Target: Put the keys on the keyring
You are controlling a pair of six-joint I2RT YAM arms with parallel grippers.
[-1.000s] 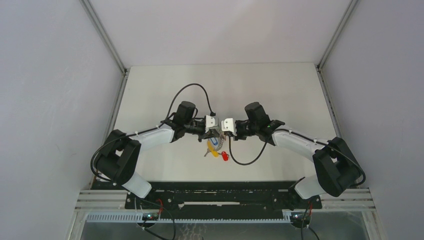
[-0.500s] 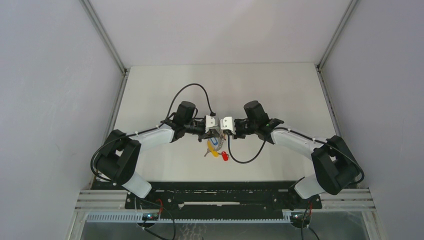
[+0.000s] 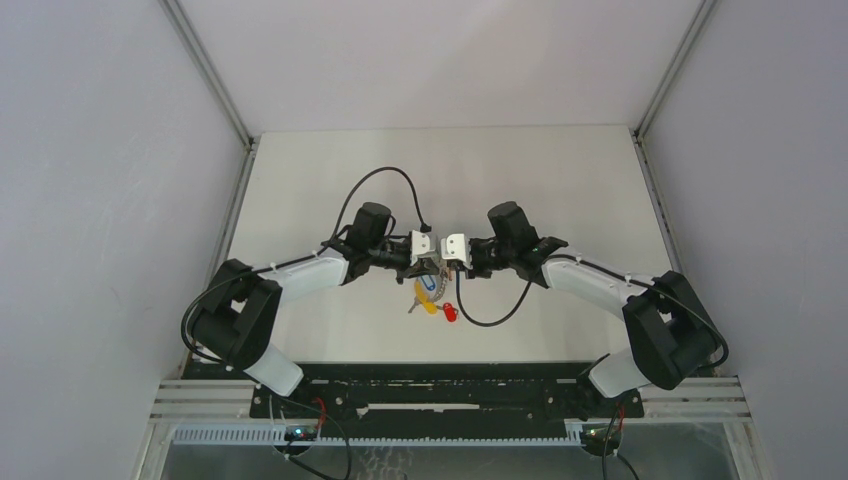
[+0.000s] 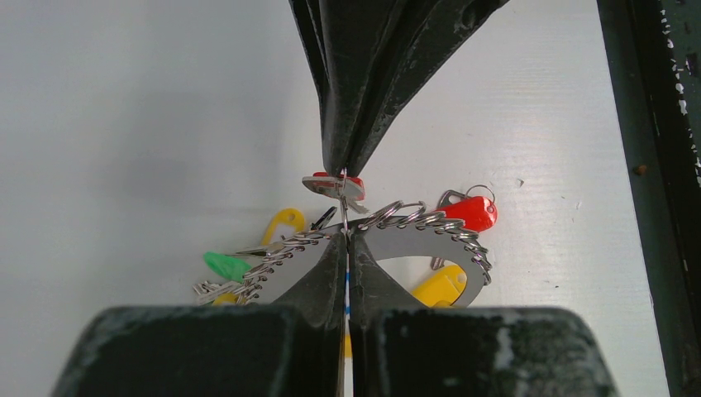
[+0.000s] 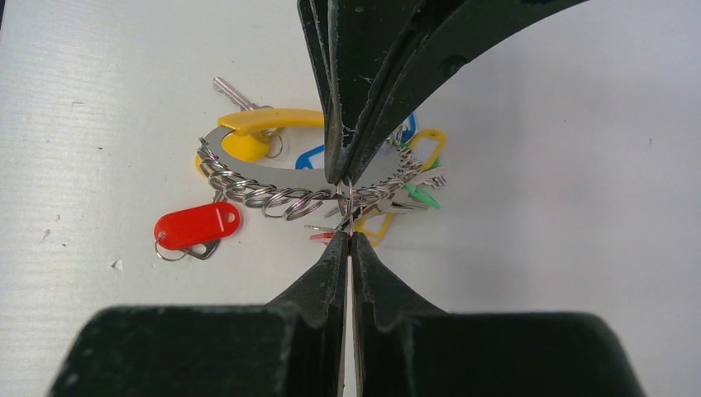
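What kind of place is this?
Probably a robot test booth, not a home: plain grey walls box in a white table, and the left arm and right arm are bolted to a dark rail at its near edge.

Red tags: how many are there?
2. One red tag lies on the table beside the keyring; the other peeks out at the right gripper's tips. Others may be hidden.
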